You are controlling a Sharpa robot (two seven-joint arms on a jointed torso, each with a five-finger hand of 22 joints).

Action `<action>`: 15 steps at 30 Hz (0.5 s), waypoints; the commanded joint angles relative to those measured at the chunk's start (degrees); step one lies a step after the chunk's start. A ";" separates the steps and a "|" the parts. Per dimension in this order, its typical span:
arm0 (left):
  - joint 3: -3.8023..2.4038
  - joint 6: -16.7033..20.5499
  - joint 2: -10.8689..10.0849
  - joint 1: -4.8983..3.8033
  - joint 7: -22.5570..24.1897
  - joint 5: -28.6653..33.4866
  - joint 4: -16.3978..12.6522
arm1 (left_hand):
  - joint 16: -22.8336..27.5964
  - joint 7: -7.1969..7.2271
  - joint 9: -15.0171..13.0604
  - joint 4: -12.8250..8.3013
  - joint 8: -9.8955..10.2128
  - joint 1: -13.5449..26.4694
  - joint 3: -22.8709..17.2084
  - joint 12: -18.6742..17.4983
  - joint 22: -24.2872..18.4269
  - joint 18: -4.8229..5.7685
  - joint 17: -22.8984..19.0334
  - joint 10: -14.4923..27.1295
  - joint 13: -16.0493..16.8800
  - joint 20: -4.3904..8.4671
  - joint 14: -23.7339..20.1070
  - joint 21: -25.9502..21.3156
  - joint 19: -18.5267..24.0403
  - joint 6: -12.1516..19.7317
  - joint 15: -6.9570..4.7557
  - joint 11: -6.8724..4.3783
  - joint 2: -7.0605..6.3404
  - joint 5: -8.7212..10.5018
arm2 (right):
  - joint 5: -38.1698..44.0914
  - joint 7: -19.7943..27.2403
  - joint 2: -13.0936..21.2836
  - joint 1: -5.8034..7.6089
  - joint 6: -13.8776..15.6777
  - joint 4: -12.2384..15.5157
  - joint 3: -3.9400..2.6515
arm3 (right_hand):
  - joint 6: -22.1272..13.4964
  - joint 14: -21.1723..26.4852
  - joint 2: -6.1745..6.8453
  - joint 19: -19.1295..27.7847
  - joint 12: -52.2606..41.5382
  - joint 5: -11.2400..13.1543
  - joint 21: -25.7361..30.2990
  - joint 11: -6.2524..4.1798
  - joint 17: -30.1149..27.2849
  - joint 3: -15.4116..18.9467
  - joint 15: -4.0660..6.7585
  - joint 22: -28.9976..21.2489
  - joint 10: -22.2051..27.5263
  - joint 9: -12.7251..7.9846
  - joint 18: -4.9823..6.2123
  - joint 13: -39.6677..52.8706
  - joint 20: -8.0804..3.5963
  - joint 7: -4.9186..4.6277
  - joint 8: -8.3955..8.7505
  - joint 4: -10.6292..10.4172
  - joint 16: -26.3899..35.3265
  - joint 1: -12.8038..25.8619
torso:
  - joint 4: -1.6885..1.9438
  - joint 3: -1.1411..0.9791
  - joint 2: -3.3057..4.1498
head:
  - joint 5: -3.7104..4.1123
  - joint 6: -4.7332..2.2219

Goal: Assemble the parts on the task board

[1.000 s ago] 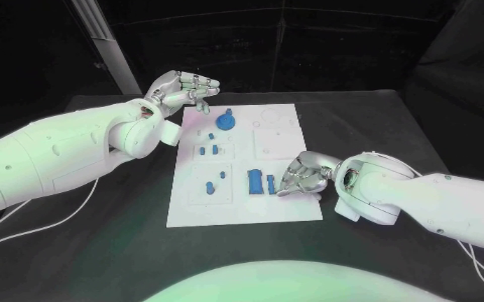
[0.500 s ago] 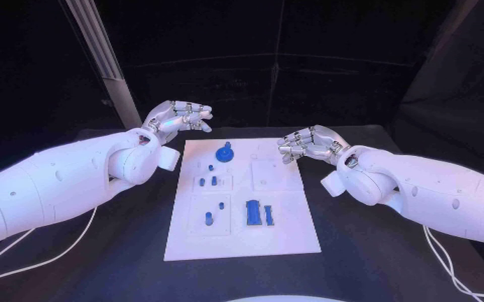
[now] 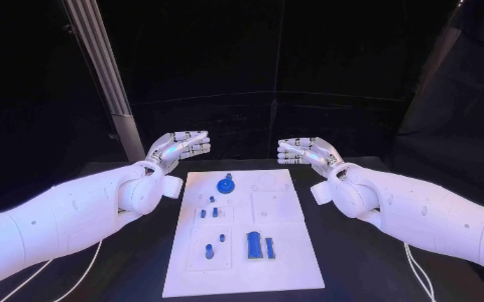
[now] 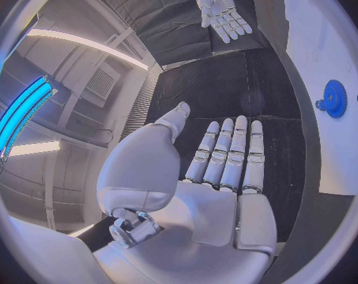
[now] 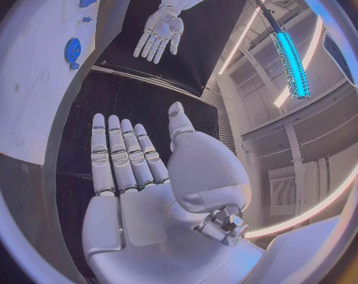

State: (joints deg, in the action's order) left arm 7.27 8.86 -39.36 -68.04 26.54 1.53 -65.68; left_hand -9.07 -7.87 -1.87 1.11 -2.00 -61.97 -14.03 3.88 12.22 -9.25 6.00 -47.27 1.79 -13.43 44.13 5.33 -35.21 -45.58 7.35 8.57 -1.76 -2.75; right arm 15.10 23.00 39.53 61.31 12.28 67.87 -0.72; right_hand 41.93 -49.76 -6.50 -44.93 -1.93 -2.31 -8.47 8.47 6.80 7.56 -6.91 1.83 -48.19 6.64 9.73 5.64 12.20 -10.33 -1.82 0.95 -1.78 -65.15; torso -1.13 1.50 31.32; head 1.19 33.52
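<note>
The white task board (image 3: pixel 278 268) lies in the middle of the black table. On it are a round blue gear (image 3: pixel 225 186) at the far end, small blue pegs (image 3: pixel 209 212) in the left column, one more peg (image 3: pixel 209 250) nearer me, and a blue block (image 3: pixel 254 244) with a slim bar (image 3: pixel 271 246) beside it. My left hand (image 3: pixel 180 147) is raised beyond the board's far left corner, fingers straight and apart, holding nothing; its flat palm (image 4: pixel 226 164) faces back toward me. My right hand (image 3: pixel 305 151) is raised beyond the far right corner, likewise flat (image 5: pixel 127 164) and empty.
A pale upright post (image 3: pixel 104 78) stands behind my left hand. Black table (image 3: pixel 363 260) surrounds the board on both sides. In the wrist views each hand sees the other (image 4: pixel 218 9) (image 5: pixel 159 35) and the gear (image 4: pixel 334 98) (image 5: pixel 72 49).
The right hand moved away from the board's near right area, where its fingers were by the blue block, and went to the far right. Both hands opened flat. The camera tilted up.
</note>
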 commanded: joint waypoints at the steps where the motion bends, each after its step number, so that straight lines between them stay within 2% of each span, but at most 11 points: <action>1: -0.42 2.37 -0.27 0.32 0.26 -0.30 -1.45 | 2.97 2.60 1.87 -1.11 2.00 20.38 4.62 -3.88 -4.02 3.07 -1.98 15.55 -1.79 4.43 -14.51 -5.33 11.58 15.00 -2.42 -2.82 1.76 2.75 | -1.01 0.45 0.28 -0.02 2.58 1.42 0.03 | -13.43 15.94 2.09 14.40 1.93 2.31 2.72 -2.72 -2.19 -2.47 2.21 -1.83 15.44 -2.12 -3.26 -5.64 -3.90 3.30 1.82 -0.95 1.78 20.87 | 0.80 -1.08 -0.09 | -0.86 0.63; 3: -0.80 4.20 -0.55 0.74 0.43 -0.37 -2.71 | 3.41 2.97 1.87 -1.11 2.00 23.27 5.27 -3.88 -4.59 3.09 -6.00 17.76 -1.79 5.06 -16.57 -5.33 13.23 17.13 -2.76 -3.23 1.76 2.75 | -1.89 0.84 0.58 -0.09 4.41 2.71 0.07 | -15.71 18.66 2.44 16.86 1.93 2.31 3.17 -3.18 -2.55 -2.81 2.59 -1.83 18.08 -2.49 -3.84 -5.64 -4.56 3.87 1.82 -0.95 1.78 24.40 | 1.05 -1.40 -0.13 | -1.11 0.80; 4: -1.02 5.26 -0.71 0.99 0.53 -0.41 -3.45 | 3.59 3.15 1.87 -1.11 2.00 24.69 5.59 -3.88 -4.87 3.28 -6.00 18.84 -1.79 5.37 -17.59 -5.33 14.03 18.17 -2.93 -3.42 1.76 2.75 | -2.40 1.07 0.76 -0.13 5.47 3.46 0.09 | -16.74 19.86 6.50 17.94 1.93 2.31 3.37 -3.38 -2.72 -3.04 2.76 -1.83 19.24 -6.64 -3.84 -5.64 -4.86 4.12 1.82 -0.95 1.78 25.97 | 1.11 -1.48 -0.13 | -1.17 0.84; 5: -1.28 6.51 -0.91 1.27 0.64 -0.45 -4.32 | 3.85 3.35 1.87 -1.11 2.00 26.25 5.94 -3.88 -5.18 3.71 -6.00 20.02 -1.79 5.70 -18.70 -5.33 14.91 19.31 -3.11 -3.65 1.76 2.75 | -3.01 1.35 0.97 -0.18 6.74 4.35 0.13 | -17.72 21.03 6.50 18.99 1.93 2.31 3.57 -3.58 -6.80 -3.25 6.91 -1.83 20.37 -6.64 -3.86 -5.64 -5.15 4.36 1.82 -0.95 1.78 27.50 | 1.13 -1.50 -0.14 | -1.19 0.85; 6: -1.57 7.90 -1.12 1.59 0.77 -0.50 -5.29 | 4.07 3.57 1.87 -1.11 2.00 27.98 6.33 -3.88 -5.53 3.71 -6.00 21.35 -1.79 6.07 -19.93 -5.33 15.89 20.60 -3.32 -3.88 1.76 2.75 | -3.67 1.65 1.20 -0.23 8.12 5.33 0.16 | -18.83 22.34 6.50 20.17 1.93 2.31 3.78 -3.81 -6.80 -3.36 6.91 -1.83 21.64 -6.64 -4.47 -5.64 -5.48 4.64 1.82 -0.95 1.78 29.22 | 1.13 -1.50 -0.14 | -1.19 0.85; 7: -1.87 9.33 -1.34 1.92 0.90 -0.56 -6.27 | 4.30 3.73 1.87 -1.11 2.00 29.23 6.61 -3.88 -5.76 3.71 -6.00 22.30 -1.79 6.35 -20.82 -5.33 16.62 21.51 -7.35 -4.05 1.76 2.75 | -4.36 1.96 1.44 -0.29 9.54 6.33 0.19 | -19.72 23.41 6.50 21.14 1.93 2.31 3.99 -4.00 -6.80 -3.53 6.91 -1.83 22.67 -6.64 -4.46 -5.64 -5.74 4.86 1.82 -0.95 1.78 30.62 | 1.13 -1.50 -0.14 | -1.19 0.85; 8: -2.18 10.84 -1.57 2.27 1.04 -0.61 -7.32 | 4.44 3.85 1.87 -1.11 2.00 30.20 6.86 -3.88 -5.95 4.01 -6.00 23.05 -1.79 6.58 -21.50 -5.33 17.16 22.22 -7.35 -4.18 1.76 2.75 | -5.09 2.28 1.69 -0.34 11.05 7.40 0.23 | -20.32 24.11 6.50 21.79 1.93 2.31 4.10 -4.11 -6.80 -7.56 6.91 -1.83 23.36 -6.64 -4.46 -5.64 -5.90 5.01 1.82 -0.95 1.78 31.55 | 1.13 -1.50 -0.14 | -1.19 0.85; 9: -2.72 13.42 -1.97 2.86 1.27 -0.71 -9.11 | 4.75 7.87 1.87 -1.11 2.00 32.27 7.28 -3.88 -6.36 4.31 -6.00 24.64 -1.79 7.02 -22.98 -5.33 18.34 23.74 -7.35 -4.47 1.76 2.75 | -6.33 2.84 2.12 -0.44 13.63 9.22 0.29 | -21.78 25.84 6.50 23.35 1.93 2.31 4.40 -4.40 -6.80 -7.56 6.91 -1.83 25.04 -6.64 -4.80 -5.64 -6.33 5.37 1.82 -0.95 1.78 33.80 | 1.13 -1.50 -0.14 | -1.19 0.85; 10: -3.09 15.21 -2.25 3.27 1.43 -0.78 -10.36 | 4.90 7.87 1.87 -1.11 2.00 33.43 7.57 -3.88 -6.59 4.31 -6.00 25.52 -1.79 7.27 -23.80 -5.33 18.98 24.61 -7.35 -8.57 1.76 2.75 | -7.19 3.23 2.42 -0.51 15.42 10.49 0.33 | -22.56 26.77 6.50 24.18 1.93 2.31 8.47 -8.47 -6.80 -7.56 6.91 -1.83 25.94 -6.64 -5.10 -5.64 -6.56 5.56 1.82 -0.95 1.78 35.02 | 1.13 -1.50 -0.14 | -1.19 0.85; 14: -4.60 22.45 -3.36 4.93 2.09 -1.05 -15.38 | 9.07 7.87 1.87 -1.11 2.00 37.50 8.48 -3.88 -7.41 4.93 -6.00 28.63 -1.79 8.14 -26.72 -5.33 21.31 27.61 -7.35 -8.57 1.76 2.75 | -10.48 4.71 3.56 -0.78 22.24 15.30 0.50 | -25.33 30.05 6.50 27.15 1.93 2.31 8.47 -8.47 -6.80 -7.56 6.91 -1.83 29.12 -6.64 -5.12 -5.64 -7.35 6.23 1.82 -0.95 1.78 39.31 | 1.13 -1.50 -0.14 | -1.19 0.85; 15: -4.95 24.14 -3.62 5.32 2.25 -1.11 -16.56 | 9.07 7.87 1.87 -1.11 2.00 38.46 8.69 -3.88 -7.57 4.93 -6.00 29.34 -1.79 8.34 -27.40 -5.33 21.87 28.31 -7.35 -8.57 1.76 2.75 | -11.18 5.03 3.80 -0.84 23.70 16.34 0.53 | -25.97 30.83 6.50 27.82 1.93 2.31 8.47 -8.47 -6.80 -7.56 6.91 -1.83 29.85 -6.64 -5.49 -5.64 -7.56 10.33 1.82 -0.95 1.78 40.32 | 1.13 -1.50 -0.14 | -1.19 0.85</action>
State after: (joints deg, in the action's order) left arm 2.40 23.95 -42.80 -62.76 26.99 1.29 -81.44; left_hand -3.22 -1.85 -0.18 0.14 -0.44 -31.88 -7.24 0.42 6.27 -6.17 0.61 -24.27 0.18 -6.90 22.70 0.52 -18.12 -23.41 1.35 2.53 -0.10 -0.44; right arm 8.61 25.05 43.18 60.36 27.17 83.48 -0.16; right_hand 21.62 -25.69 -0.83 -23.17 -0.42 -0.37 -2.36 2.34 1.04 1.54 -1.04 0.17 -24.91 0.88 5.73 0.48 6.32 -5.16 -0.44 0.05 -0.48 -33.67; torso -0.03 0.05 31.18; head -0.02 34.38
